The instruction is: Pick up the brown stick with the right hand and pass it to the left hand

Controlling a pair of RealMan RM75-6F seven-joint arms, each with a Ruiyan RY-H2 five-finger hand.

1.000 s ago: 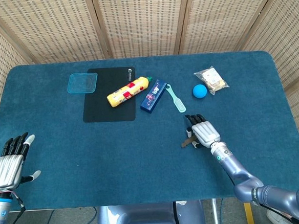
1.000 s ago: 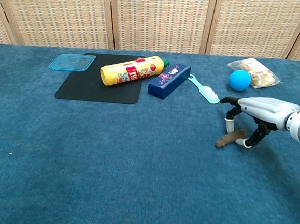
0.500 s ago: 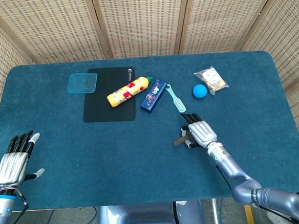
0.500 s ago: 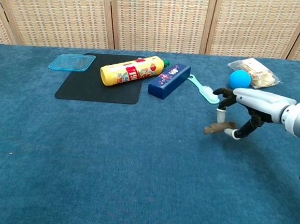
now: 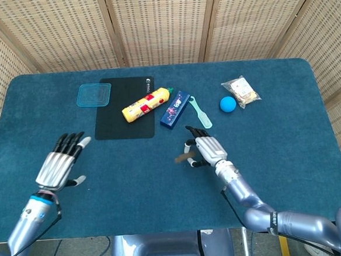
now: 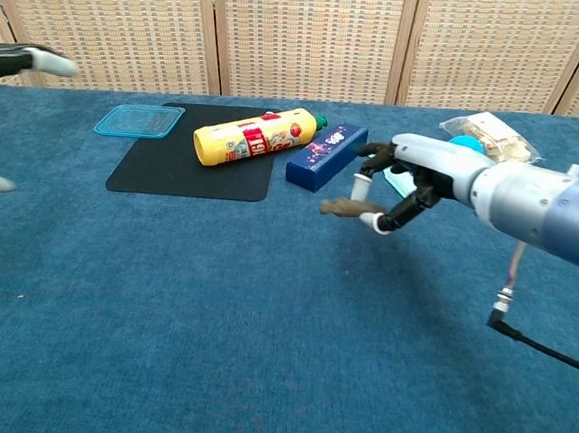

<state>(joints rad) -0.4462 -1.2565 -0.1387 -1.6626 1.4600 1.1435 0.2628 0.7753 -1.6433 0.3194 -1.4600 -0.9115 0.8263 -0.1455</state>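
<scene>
From the head view the right hand (image 5: pixel 207 150) pinched the brown stick (image 5: pixel 182 158) above the table (image 5: pixel 287 125), just below the blue box (image 5: pixel 175 109) and toothbrush (image 5: pixel 201 111); the left hand (image 5: pixel 58 167) hovered, fingers spread. From the chest view the stick (image 6: pixel 344 207) hung clear beside the box (image 6: pixel 325 156); yellow bottle (image 6: pixel 255 137) lay on the black mat (image 6: pixel 188 171).

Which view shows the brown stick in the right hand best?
Chest view: the brown stick juts sideways, clear of the right hand pinching it. The head view shows much of it too, but smaller, beside the hand.
</scene>
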